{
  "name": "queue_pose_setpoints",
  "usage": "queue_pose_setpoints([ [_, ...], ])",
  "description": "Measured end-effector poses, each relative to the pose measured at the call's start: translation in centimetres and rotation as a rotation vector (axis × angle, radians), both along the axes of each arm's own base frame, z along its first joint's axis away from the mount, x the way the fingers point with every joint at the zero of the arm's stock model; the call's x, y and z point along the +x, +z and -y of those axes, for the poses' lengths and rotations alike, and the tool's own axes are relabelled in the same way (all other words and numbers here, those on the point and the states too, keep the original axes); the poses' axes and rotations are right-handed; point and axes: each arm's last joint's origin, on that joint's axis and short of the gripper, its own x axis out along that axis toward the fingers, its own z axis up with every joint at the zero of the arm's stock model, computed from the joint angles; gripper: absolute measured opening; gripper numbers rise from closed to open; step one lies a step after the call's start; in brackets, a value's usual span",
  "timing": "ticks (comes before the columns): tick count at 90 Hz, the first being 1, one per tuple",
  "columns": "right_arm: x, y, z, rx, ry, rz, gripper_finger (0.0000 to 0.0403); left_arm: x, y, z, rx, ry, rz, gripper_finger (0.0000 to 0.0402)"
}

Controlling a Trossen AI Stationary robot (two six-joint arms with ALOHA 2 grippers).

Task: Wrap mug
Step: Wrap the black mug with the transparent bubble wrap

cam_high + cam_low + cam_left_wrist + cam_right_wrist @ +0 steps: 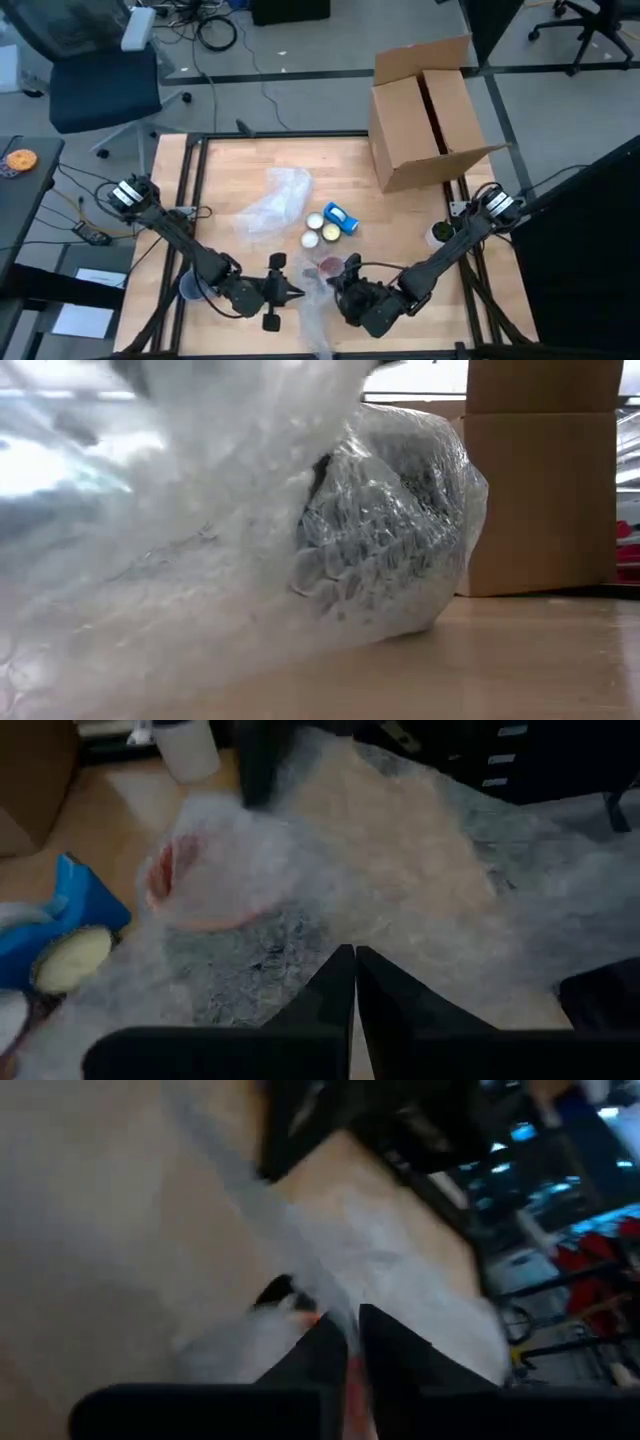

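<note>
Left wrist view: the left gripper point(354, 982) is showing its two dark fingers point(325, 990) pressed together, tips meeting over a sheet of bubble wrap point(420, 870); whether a fold of the wrap is caught between them cannot be told. Just beyond the tips, the mug point(200, 870), pinkish at its mouth, is standing upright under the clouded wrap. Beside it are resting a blue packet point(75, 900) and a pale round lid point(68, 958), with a white cup point(188, 748) farther off.

Right wrist view: the right gripper point(350, 1342) is closing its jaws on an edge of the bubble wrap, which is running as a stretched band away from the fingertips across the wooden table point(80, 1230).

High view: both grippers are meeting near the front edge of the table point(400, 210), the left gripper point(296, 292) at the picture's left of the mug point(330, 266) and the right gripper point(338, 284) just beside it. A second crumpled sheet of plastic point(272, 202) is lying toward the table's middle, and an open cardboard box point(425, 112) is standing at the far right corner.

Low view: the bubble wrap point(200, 560) is filling most of the frame, bulging around a dark rounded form, with the cardboard box point(540, 480) behind.
</note>
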Motion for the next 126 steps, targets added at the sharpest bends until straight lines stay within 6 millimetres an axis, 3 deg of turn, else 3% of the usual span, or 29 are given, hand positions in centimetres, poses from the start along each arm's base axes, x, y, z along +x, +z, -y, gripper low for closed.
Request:
queue_pose_setpoints([
  [18, -2.3, 2.7, -0.2, 0.017, 0.018, 0.023, 0.0001, 0.5, 1.7, 0.5, 0.056, -0.033, 0.017, 0.0],
  [33, -3.6, 3.2, 0.1, 0.042, 0.002, -0.001, 0.0, 0.3, 1.4, 0.3, 0.064, -0.011, -0.055, 0.0],
  [62, -3.0, 2.6, 0.2, 0.177, 0.097, -0.096, 0.0003, 0.0, 1.2, 0.4, 0.067, -0.002, -0.084, 0.0],
  [80, -2.1, 2.9, -0.8, 0.406, 0.196, -0.064, 0.0042, -0.1, 1.0, 0.2, 0.092, 0.021, -0.093, 0.0],
  [92, -1.3, 1.2, -2.0, 0.362, 0.229, -0.047, 0.0085, 0.0, 1.0, 0.2, 0.093, 0.031, -0.088, 0.0],
  [109, -0.3, -1.6, -2.5, 0.152, 0.162, -0.041, 0.0139, 0.0, 1.0, 0.2, 0.091, 0.033, -0.09, 0.0],
  [126, 0.4, -2.3, -2.0, 0.099, 0.112, -0.035, 0.0147, 0.0, 1.1, 0.2, 0.089, 0.034, -0.087, 0.0],
])
